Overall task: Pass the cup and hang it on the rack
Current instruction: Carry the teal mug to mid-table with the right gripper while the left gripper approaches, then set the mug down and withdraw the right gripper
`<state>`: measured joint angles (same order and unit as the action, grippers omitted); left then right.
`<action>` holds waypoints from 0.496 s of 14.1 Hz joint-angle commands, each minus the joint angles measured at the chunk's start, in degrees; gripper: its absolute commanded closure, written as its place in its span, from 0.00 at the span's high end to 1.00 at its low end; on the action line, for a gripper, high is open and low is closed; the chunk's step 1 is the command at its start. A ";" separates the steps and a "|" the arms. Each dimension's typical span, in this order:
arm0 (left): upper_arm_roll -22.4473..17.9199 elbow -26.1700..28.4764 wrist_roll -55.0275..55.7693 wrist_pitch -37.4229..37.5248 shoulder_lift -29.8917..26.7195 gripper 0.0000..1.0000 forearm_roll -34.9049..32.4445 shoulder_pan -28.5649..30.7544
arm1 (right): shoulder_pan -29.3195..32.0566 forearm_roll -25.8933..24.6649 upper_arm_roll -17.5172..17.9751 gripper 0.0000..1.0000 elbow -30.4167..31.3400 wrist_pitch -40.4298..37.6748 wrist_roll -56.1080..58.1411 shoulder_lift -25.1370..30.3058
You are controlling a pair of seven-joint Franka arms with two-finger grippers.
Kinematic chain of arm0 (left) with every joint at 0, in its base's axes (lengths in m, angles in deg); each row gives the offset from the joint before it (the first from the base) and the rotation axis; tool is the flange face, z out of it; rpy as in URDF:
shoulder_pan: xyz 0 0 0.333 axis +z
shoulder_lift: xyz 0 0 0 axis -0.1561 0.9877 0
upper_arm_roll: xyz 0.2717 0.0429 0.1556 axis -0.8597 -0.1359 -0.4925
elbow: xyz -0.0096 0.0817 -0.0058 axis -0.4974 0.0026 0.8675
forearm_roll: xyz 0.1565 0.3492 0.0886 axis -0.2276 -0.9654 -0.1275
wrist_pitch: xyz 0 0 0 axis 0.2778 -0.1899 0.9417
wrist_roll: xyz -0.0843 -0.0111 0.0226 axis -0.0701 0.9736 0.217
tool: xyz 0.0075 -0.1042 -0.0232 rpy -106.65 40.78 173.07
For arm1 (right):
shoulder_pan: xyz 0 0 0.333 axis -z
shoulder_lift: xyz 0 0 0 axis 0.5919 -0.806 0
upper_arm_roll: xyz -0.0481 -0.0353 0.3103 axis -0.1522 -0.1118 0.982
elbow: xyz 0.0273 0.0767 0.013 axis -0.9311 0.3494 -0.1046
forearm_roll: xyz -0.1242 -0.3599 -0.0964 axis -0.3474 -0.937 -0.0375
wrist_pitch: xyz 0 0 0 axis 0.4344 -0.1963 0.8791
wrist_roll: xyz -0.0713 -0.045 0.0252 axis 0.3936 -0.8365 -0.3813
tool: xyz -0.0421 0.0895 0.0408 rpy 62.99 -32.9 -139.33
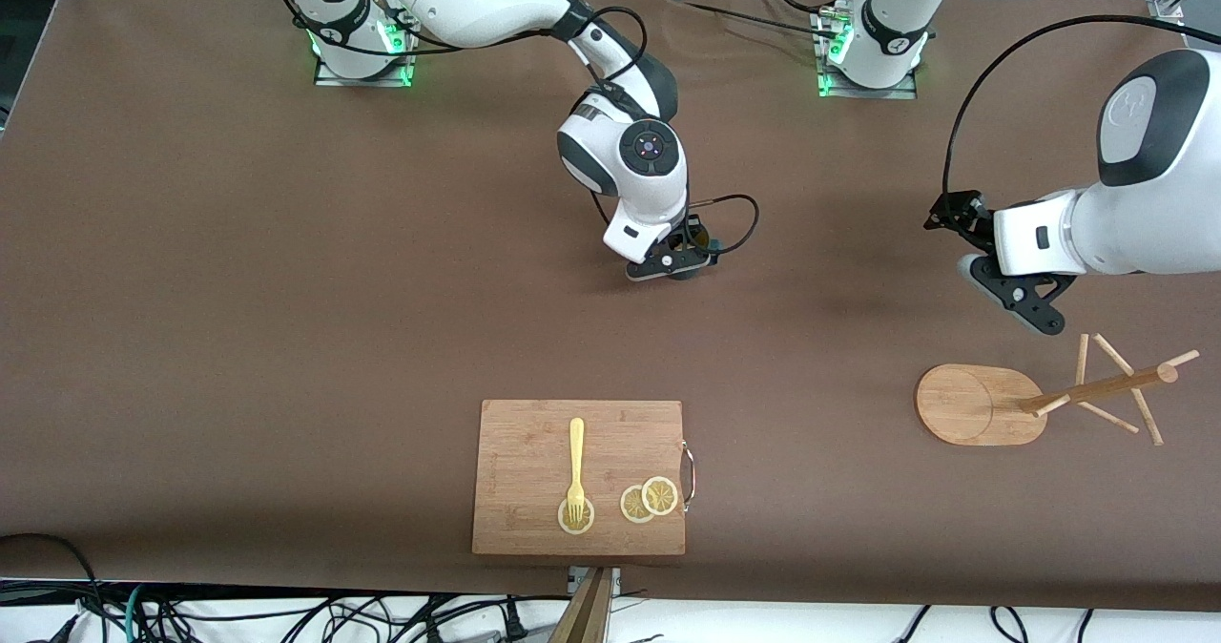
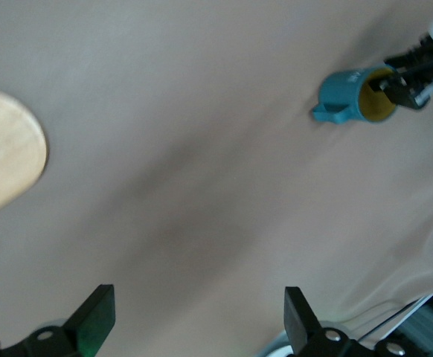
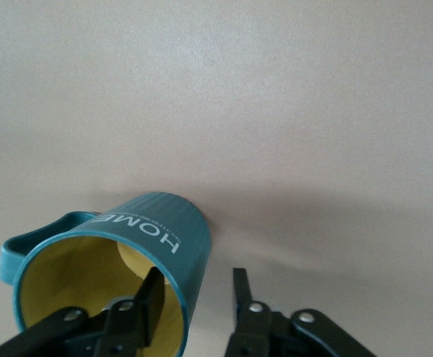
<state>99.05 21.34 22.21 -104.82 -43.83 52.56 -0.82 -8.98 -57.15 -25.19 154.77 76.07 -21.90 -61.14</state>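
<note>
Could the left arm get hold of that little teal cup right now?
Probably yes. The left tool hangs open beside the rack, with only bare table between it and the cup. But the right tool straddles the cup's wall, so they might crowd each other.

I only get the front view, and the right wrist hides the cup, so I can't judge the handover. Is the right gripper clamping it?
Observer: No. The right gripper straddles the wall of the cup, outer finger clear of it.
Operator: Where does the handle point?
Observer: The handle points roughly toward the left arm's end of the table.
Operator: Left gripper ready?
Observer: The left gripper is open, empty.
</note>
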 commanded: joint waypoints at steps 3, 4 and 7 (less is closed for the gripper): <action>-0.21 9.22 -20.80 -11.74 -1.38 1.00 7.10 0.18 | 1.40 2.23 0.45 0.58 -1.31 -5.92 0.31 4.27; -0.29 11.42 -24.76 -13.94 -1.46 1.00 10.00 0.36 | 2.37 4.77 0.54 0.85 -1.31 -7.15 0.22 6.37; -0.21 17.66 -36.19 -21.85 -3.66 1.00 12.84 0.36 | 6.49 9.01 0.10 1.00 -1.22 -13.29 0.14 14.01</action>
<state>98.96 33.65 -6.48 -122.55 -43.85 63.13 -0.75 -5.70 -50.41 -25.44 151.90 67.09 -21.98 -53.44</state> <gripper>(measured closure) 0.000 0.150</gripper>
